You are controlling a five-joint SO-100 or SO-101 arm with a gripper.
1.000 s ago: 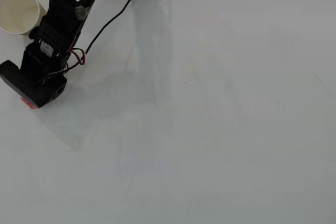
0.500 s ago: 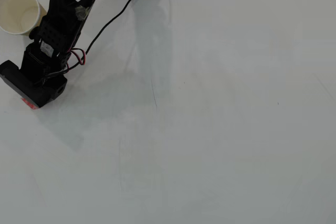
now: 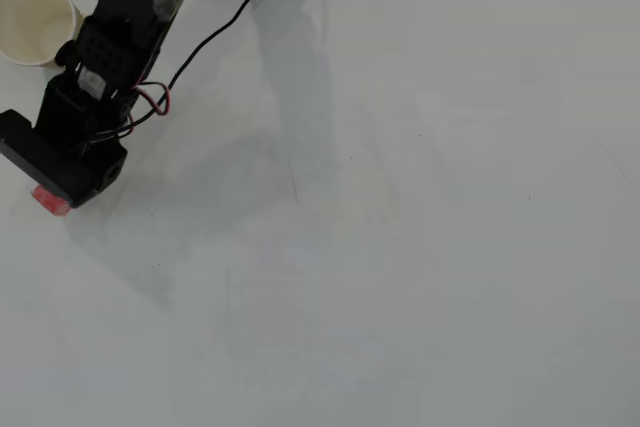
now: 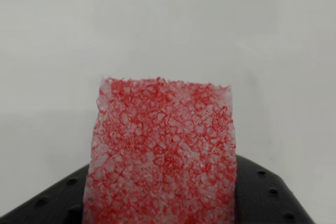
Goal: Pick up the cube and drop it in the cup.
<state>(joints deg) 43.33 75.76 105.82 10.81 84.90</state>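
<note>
The red cube with whitish speckles (image 4: 163, 150) fills the middle of the wrist view and is held between two black jaws, one at each lower corner. In the overhead view only a corner of the cube (image 3: 50, 200) peeks out under the black gripper (image 3: 58, 185) at the far left of the table. The gripper looks shut on the cube; both jaws show in the wrist view, one on each side of it. The cream paper cup (image 3: 35, 19) stands upright at the upper left, beyond the gripper and right beside the arm, its mouth open and nothing visible inside.
The black arm (image 3: 120, 17) reaches in from the top left, with a black cable (image 3: 215, 37) and red and black wires trailing beside it. The white table (image 3: 400, 247) spreads to the right and below.
</note>
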